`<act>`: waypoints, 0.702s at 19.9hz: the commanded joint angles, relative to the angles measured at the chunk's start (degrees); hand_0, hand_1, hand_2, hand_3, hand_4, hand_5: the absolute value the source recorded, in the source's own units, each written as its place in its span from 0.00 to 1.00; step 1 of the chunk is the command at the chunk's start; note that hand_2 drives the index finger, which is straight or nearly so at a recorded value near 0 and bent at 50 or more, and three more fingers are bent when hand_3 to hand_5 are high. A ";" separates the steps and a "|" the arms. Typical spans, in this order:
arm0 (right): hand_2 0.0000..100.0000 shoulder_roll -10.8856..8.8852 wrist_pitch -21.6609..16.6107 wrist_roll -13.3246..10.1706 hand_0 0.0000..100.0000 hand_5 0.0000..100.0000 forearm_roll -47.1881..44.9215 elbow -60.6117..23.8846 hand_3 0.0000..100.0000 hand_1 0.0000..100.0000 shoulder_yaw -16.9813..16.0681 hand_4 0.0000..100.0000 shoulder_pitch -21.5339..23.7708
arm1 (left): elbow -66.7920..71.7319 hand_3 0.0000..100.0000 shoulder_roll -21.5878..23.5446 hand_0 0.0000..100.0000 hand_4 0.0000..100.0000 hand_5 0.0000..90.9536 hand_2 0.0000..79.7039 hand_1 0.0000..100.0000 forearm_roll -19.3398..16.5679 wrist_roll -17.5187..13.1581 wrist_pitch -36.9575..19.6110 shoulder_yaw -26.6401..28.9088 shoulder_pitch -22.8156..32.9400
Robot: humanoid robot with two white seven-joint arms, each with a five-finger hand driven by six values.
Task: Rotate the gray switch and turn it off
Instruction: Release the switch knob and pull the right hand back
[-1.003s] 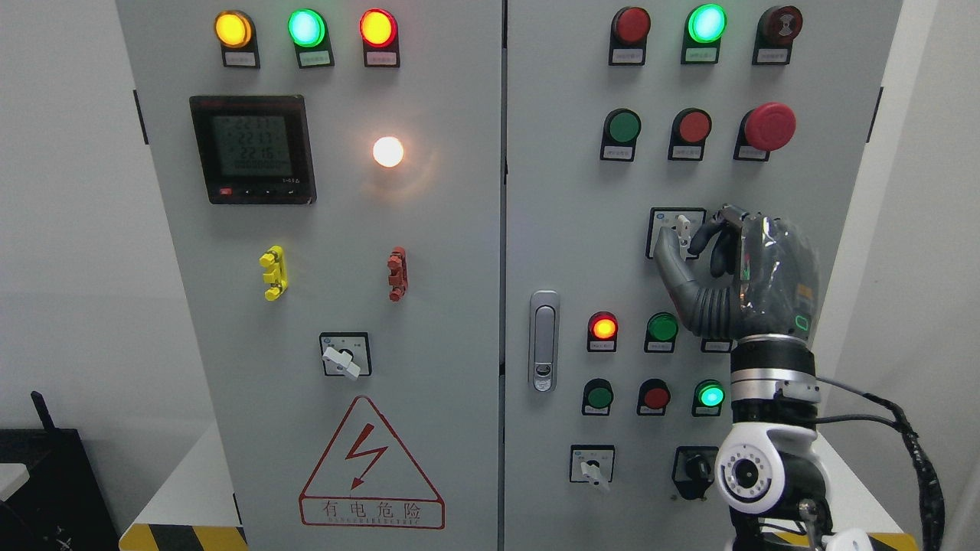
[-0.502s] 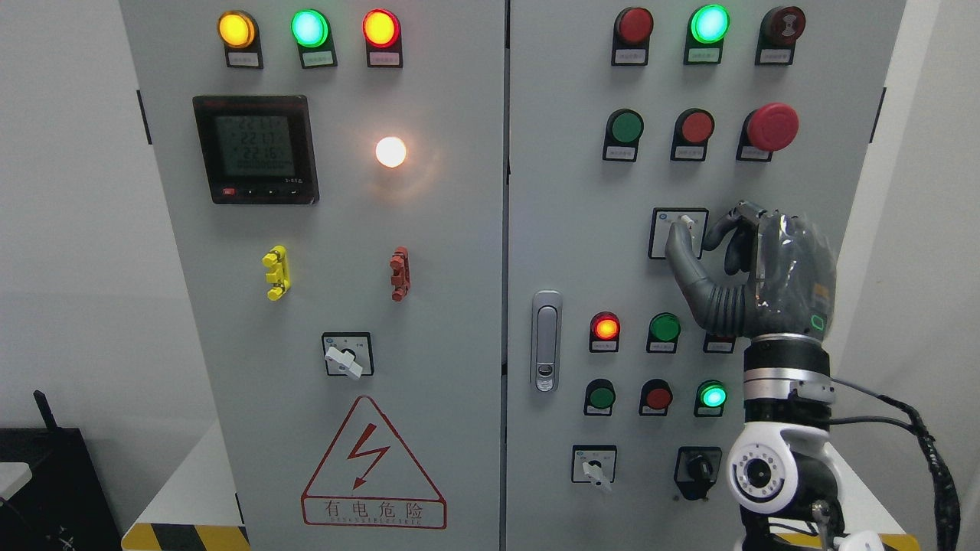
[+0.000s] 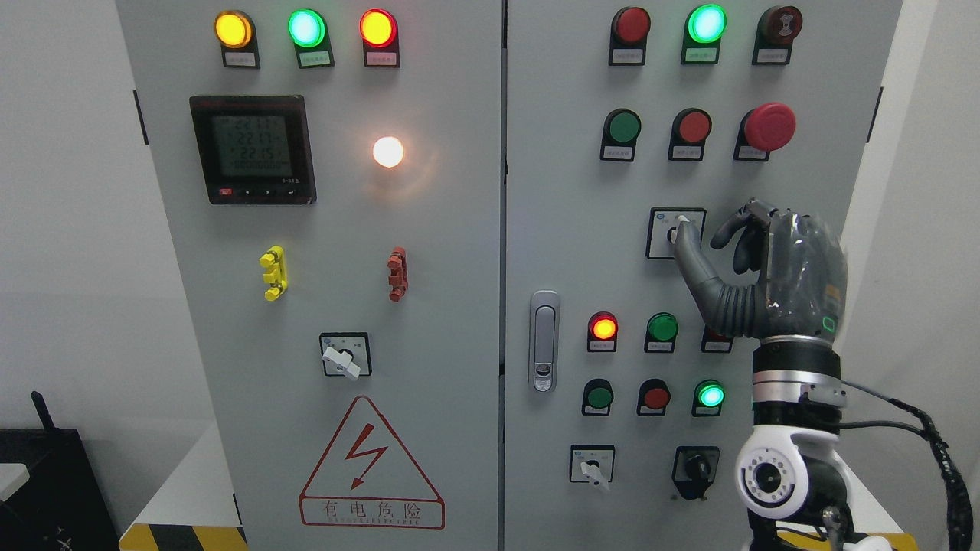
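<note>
The gray switch (image 3: 679,223) sits in a black-framed square plate on the right cabinet door, at mid height. Only the small pale top of its knob shows. My right hand (image 3: 700,236) rises from the lower right and stands in front of that plate. The thumb tip (image 3: 684,236) lies over the lower part of the knob. The curled index finger (image 3: 726,228) hangs to the right of the knob, apart from it. Nothing is pinched between thumb and index. The left arm does not show.
The right door carries lit and unlit round buttons, a red mushroom stop button (image 3: 769,125), a door latch (image 3: 544,340) and two lower rotary switches (image 3: 593,467) (image 3: 693,464). The left door has a meter (image 3: 253,149), a lamp and another gray switch (image 3: 341,358).
My right hand has shifted to the right. The knob, which stood between thumb and index a second ago, now sits behind the thumb tip.
</note>
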 commanded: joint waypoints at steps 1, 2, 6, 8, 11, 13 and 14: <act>0.68 -0.25 -4.31 -3.12 0.28 1.00 -0.20 -3.50 1.00 0.41 1.12 1.00 2.03 | 0.79 0.00 0.00 0.12 0.00 0.00 0.00 0.39 0.00 -0.07 0.04 -0.09 0.00; 0.67 -0.16 -6.16 -3.57 0.29 1.00 -0.20 -4.20 1.00 0.40 1.12 1.00 2.56 | 0.79 0.00 0.00 0.12 0.00 0.00 0.00 0.39 0.00 0.01 0.04 -0.09 0.00; 0.65 -0.33 -9.95 -5.14 0.28 1.00 -1.52 -6.22 0.99 0.36 1.39 0.97 5.46 | 0.88 0.00 0.00 0.12 0.00 0.00 0.00 0.39 0.00 0.01 0.04 -0.09 0.00; 0.60 -0.60 -13.71 -5.86 0.27 1.00 -1.69 -7.28 0.96 0.34 1.21 0.96 7.92 | 0.79 0.00 0.00 0.12 0.00 0.00 0.00 0.39 0.00 0.01 0.04 -0.09 0.00; 0.49 -0.77 -19.52 -6.29 0.25 0.91 -1.69 -7.98 0.87 0.32 0.60 0.85 10.47 | 0.88 0.00 0.00 0.12 0.00 0.00 0.00 0.39 0.00 0.01 0.04 -0.09 0.00; 0.45 -0.86 -22.34 -6.30 0.26 0.79 -1.69 -9.30 0.82 0.33 0.33 0.76 12.75 | 0.79 0.00 0.00 0.12 0.00 0.00 0.00 0.39 0.00 0.01 0.04 -0.09 0.00; 0.43 -1.12 -23.39 -6.21 0.26 0.58 -1.69 -9.56 0.67 0.34 0.33 0.59 13.46 | 0.79 0.00 0.00 0.12 0.00 0.00 0.00 0.39 0.00 0.01 0.04 -0.09 0.00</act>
